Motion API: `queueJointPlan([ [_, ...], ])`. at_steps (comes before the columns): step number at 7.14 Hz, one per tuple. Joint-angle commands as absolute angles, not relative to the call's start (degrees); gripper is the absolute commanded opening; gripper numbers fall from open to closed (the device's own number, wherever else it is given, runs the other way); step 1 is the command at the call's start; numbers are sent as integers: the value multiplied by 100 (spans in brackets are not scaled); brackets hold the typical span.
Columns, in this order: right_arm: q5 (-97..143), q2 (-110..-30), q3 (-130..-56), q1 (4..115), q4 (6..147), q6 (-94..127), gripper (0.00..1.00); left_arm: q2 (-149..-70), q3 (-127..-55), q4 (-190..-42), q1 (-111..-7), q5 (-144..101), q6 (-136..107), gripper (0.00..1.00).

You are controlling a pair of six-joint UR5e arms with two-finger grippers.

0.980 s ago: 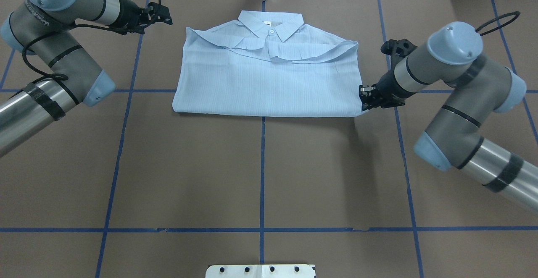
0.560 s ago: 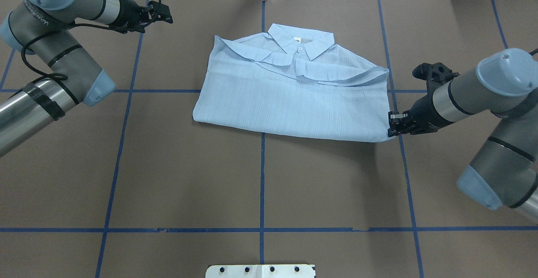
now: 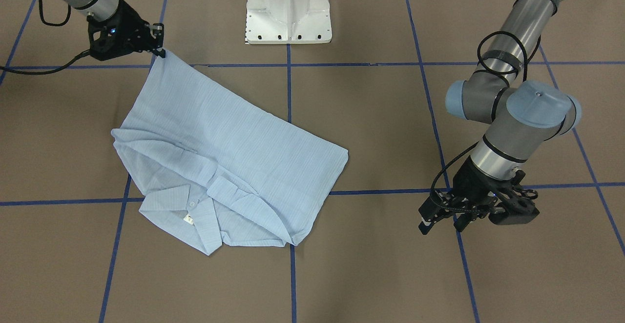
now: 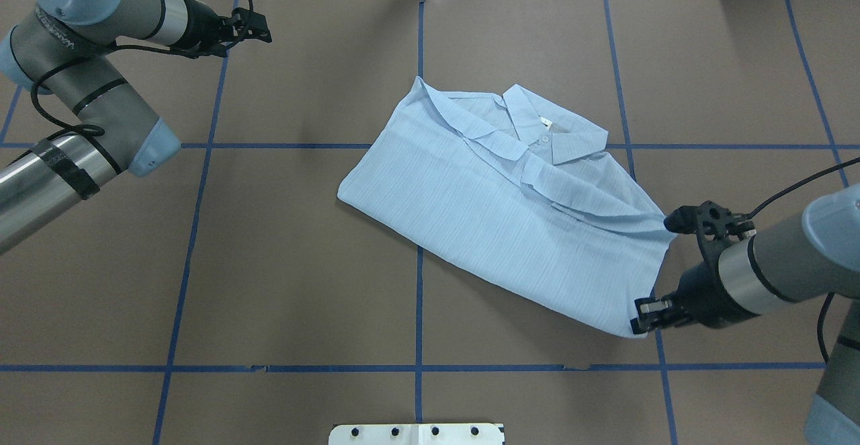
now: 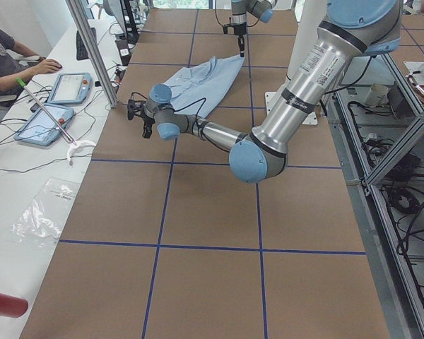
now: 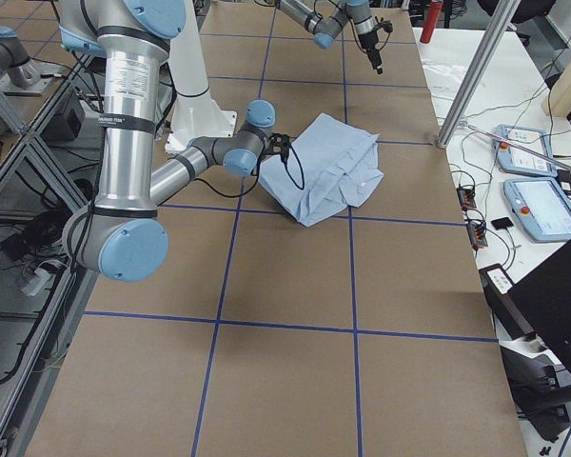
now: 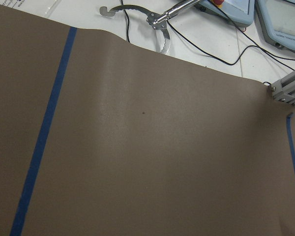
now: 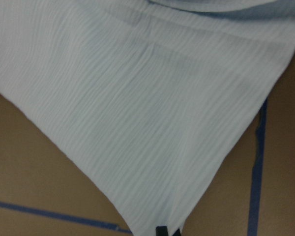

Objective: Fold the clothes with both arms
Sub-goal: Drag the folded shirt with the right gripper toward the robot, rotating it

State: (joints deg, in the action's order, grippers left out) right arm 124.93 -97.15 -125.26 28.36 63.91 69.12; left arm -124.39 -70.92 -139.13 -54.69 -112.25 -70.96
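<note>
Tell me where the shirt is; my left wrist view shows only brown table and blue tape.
Observer: The shirt lies folded at an angle, mostly on the table's right half.
Operator: Anything holding it?
Observer: The right gripper is shut on its near right corner.
Operator: And the left gripper?
Observer: It hangs open over bare table at the far left, apart from the shirt.
</note>
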Motion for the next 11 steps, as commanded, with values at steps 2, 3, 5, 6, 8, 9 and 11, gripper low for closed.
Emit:
queueJointPlan([
  [2,12489,-9975,-12911,1777,6390,6917,0,-12445,-7102,-13922,-5458,-11206,-7093,99],
  [3,12489,-10080,-12929,1767,6390,6917,0,-12445,-7102,-13922,-5449,-11215,-7101,99],
  [5,12402,-10046,-12911,1871,6390,6917,100,-12454,-7259,-13922,-5353,-11241,-7110,98],
  [6,12210,-9863,-12868,2133,6390,6908,100,-12437,-7608,-13870,-5109,-11276,-7119,98],
  [8,11953,-9249,-12483,2983,6390,6856,100,-12086,-8608,-13433,-4433,-11408,-7694,98],
  [9,11962,-9211,-12393,3406,6381,6812,100,-12094,-9031,-13056,-4134,-11347,-8186,96],
  [11,12041,-9098,-12157,3813,6390,6558,100,-12251,-9289,-12239,-3493,-10762,-8795,96],
])
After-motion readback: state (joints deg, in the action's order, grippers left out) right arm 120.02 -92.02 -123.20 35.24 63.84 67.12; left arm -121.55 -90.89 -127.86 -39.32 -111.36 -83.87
